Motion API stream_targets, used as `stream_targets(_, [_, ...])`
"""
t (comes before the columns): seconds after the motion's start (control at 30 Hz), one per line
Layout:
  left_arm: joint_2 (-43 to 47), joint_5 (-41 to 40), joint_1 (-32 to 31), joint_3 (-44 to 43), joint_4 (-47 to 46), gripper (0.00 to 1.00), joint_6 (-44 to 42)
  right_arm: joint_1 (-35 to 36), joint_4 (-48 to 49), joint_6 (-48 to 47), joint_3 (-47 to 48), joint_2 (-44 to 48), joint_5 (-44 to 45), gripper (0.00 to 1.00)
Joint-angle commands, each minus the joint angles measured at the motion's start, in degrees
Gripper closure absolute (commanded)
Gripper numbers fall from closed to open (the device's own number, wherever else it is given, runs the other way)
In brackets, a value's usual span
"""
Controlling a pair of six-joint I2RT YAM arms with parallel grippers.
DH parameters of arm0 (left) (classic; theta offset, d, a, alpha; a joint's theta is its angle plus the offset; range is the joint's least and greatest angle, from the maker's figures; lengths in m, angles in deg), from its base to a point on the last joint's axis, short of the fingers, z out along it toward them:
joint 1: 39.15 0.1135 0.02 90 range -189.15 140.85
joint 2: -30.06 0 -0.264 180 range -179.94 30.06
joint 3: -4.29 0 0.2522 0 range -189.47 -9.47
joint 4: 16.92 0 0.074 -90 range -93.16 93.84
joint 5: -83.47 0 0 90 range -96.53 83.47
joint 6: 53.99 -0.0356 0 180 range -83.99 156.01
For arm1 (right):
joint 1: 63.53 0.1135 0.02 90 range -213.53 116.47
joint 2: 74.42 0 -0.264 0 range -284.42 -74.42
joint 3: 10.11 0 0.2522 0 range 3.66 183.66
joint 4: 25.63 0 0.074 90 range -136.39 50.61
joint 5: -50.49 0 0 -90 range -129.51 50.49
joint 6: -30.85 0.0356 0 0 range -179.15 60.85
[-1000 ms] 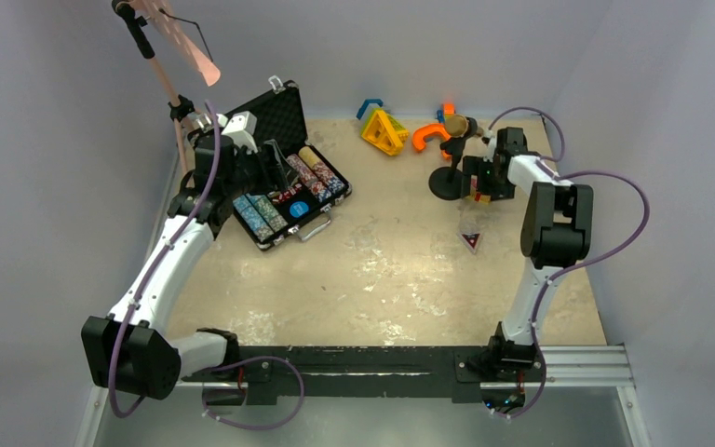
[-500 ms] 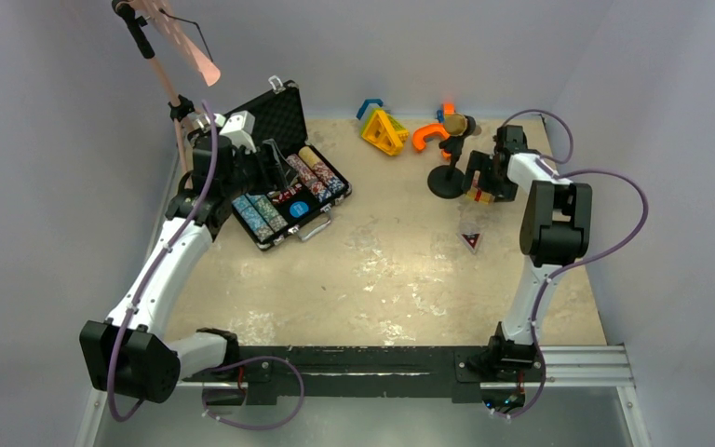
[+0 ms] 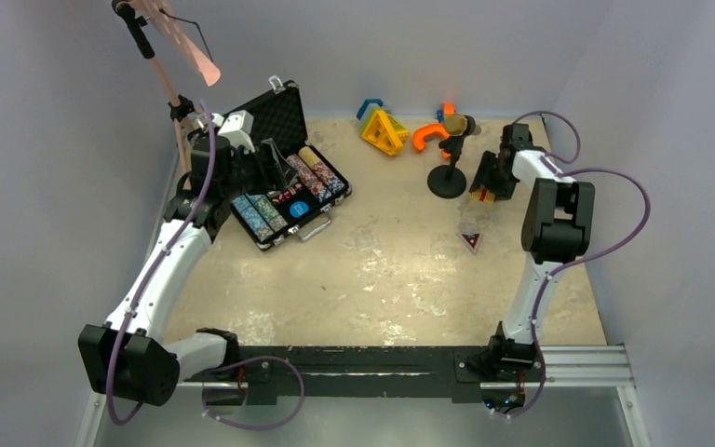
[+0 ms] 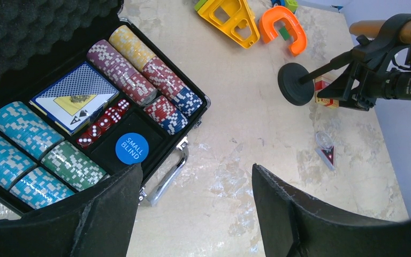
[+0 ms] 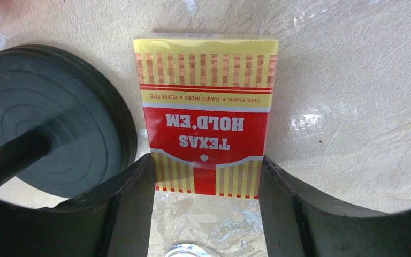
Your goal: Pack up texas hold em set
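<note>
The right gripper (image 5: 206, 167) has its jaws pressed against the two long sides of the red and yellow boxed card deck (image 5: 206, 101), holding only its near end; the deck is just beside the round black base of the microphone stand (image 5: 53, 134), nearly touching its rim. The step in hand looks to be carrying it a short way to the small red-and-white triangle on the table just in front of that base; the open black briefcase with silver corners (image 4: 27, 27) sits well apart from it, on the left arm's side, holding rows of multicoloured poker chips (image 4: 139, 69) and a blue-backed card deck (image 4: 75, 96). Raise it straight up first, so neither box nor finger catches the base or the rod rising from it; with so short a hold the box may swing, so go slowly and keep it level. The left gripper (image 4: 195, 171) hangs far from the base, over the briefcase's back part, jaws spread wide and empty; it can stay there while the deck is moved
</note>
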State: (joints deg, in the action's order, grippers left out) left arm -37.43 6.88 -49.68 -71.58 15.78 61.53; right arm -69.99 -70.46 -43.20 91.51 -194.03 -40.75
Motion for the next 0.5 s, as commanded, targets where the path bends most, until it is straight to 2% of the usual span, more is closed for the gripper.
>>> stream_targets(0.0, [1.54, -0.4, 0.42, -0.91, -1.78, 0.22, 0.23, 0.06, -1.32, 1.32, -0.64, -4.27, -0.61, 0.82])
stream_targets(0.03, [1.6, -0.46, 0.42, -0.91, -1.75, 0.22, 0.19, 0.06, -1.43, 1.34, -0.5, -4.39, -0.61, 0.98])
stream_targets(0.07, [1.67, -0.49, 0.42, -0.91, -1.79, 0.22, 0.13, 0.04, -1.4, 1.21, -0.63, -4.31, -0.61, 1.0])
stream_targets(0.2, [2.29, -0.76, 0.42, -0.78, -1.76, 0.22, -0.11, 0.04, 2.1, 0.48, -4.68, -0.27, -0.87, 1.0])
stream_targets(0.47, [4.72, -0.62, -0.08, -0.13, -1.97, 0.23, -0.21, 0.04, 6.58, -4.11, -15.25, 14.08, -1.26, 1.0])
